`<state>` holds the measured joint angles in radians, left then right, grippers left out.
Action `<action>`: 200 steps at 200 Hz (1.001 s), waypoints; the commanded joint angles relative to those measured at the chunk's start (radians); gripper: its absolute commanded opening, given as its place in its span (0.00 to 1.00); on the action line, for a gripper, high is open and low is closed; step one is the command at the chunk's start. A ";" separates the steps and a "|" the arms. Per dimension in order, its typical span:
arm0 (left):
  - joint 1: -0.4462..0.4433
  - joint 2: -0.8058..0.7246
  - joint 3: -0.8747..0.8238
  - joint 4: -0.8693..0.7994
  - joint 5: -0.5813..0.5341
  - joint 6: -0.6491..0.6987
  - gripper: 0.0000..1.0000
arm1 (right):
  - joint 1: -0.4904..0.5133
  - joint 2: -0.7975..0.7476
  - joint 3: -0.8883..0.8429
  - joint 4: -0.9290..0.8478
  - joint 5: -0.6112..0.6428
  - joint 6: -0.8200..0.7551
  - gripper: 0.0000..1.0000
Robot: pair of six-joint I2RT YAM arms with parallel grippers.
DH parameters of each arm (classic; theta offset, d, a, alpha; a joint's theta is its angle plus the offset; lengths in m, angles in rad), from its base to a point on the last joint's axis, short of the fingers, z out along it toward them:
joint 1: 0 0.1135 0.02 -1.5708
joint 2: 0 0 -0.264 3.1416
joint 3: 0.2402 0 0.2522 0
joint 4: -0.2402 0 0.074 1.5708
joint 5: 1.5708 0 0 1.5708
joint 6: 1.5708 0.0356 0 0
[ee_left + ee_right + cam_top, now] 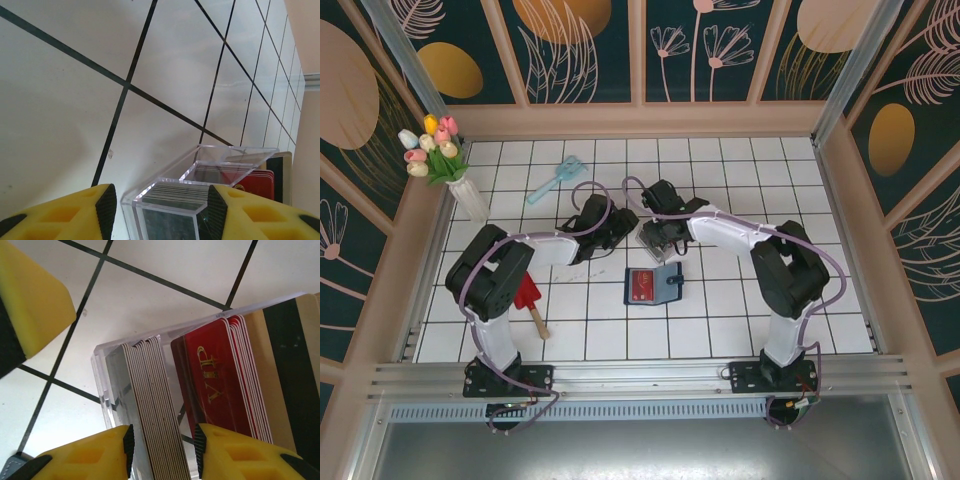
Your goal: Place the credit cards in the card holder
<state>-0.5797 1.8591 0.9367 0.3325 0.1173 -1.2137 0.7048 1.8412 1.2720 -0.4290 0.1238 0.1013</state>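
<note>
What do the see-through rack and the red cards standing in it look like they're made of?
Rack: clear rigid plastic, likely acrylic. You can see straight through its glossy walls, and the edges catch the light.
Red cards: probably thin glossy plastic, with a smooth red face, gold VIP lettering and pale edges where they are stacked.

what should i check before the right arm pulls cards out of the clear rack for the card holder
1. card holder lying open: ok, a red card rests on it.
2. left gripper bracing the clear rack: not ok, its jaws straddle the rack but tile shows beside one pad.
3. right gripper lined up on the grey cards: ok, the stack sits between its jaws.
4. right jaws closed on the stack: not ok, they are still part open.
5. just one card singled out: not ok, many cards lie between the pads.
</note>
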 commanded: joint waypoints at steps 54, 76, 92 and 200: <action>0.002 0.052 -0.016 0.070 0.058 -0.021 0.52 | 0.048 0.044 0.013 -0.019 0.209 -0.057 0.41; 0.001 0.054 -0.019 0.066 0.056 -0.017 0.51 | 0.058 0.049 0.025 -0.030 0.266 -0.054 0.41; 0.001 0.055 -0.021 0.068 0.055 -0.017 0.50 | 0.060 0.040 0.027 -0.029 0.278 -0.054 0.41; 0.002 0.035 -0.030 0.062 0.045 -0.004 0.49 | 0.058 0.013 0.032 -0.025 0.313 -0.051 0.31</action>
<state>-0.5797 1.9030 0.9203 0.3714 0.1608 -1.2243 0.7677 1.8683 1.2739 -0.4274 0.3794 0.0570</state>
